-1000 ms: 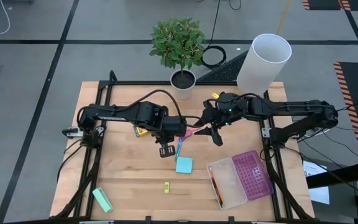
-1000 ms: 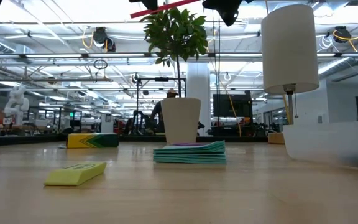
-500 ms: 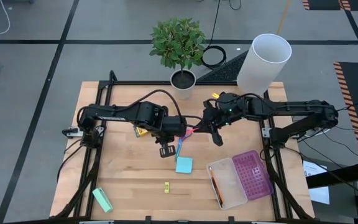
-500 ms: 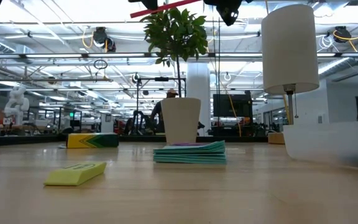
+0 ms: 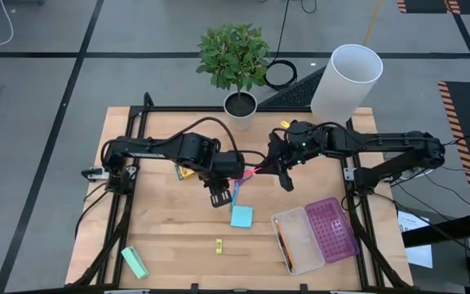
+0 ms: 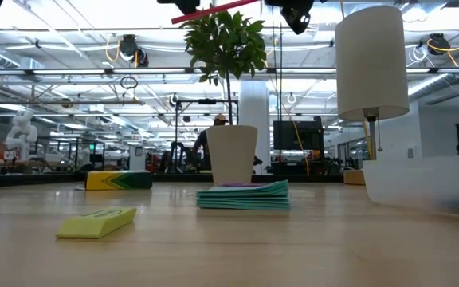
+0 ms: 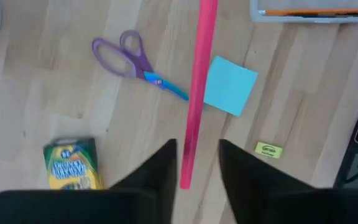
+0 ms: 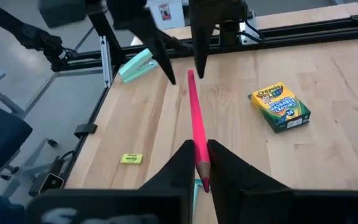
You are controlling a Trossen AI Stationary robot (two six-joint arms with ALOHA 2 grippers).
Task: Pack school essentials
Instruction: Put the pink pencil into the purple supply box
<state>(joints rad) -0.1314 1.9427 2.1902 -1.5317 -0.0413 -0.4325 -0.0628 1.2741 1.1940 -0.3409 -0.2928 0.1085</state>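
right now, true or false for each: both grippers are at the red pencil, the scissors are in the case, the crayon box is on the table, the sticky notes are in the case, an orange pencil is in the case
1. Both grippers are at the red pencil. True: the right gripper is shut on one end, the left gripper straddles the other.
2. The scissors are in the case. False: they lie on the table.
3. The crayon box is on the table. True.
4. The sticky notes are in the case. False: they lie on the table.
5. An orange pencil is in the case. True.
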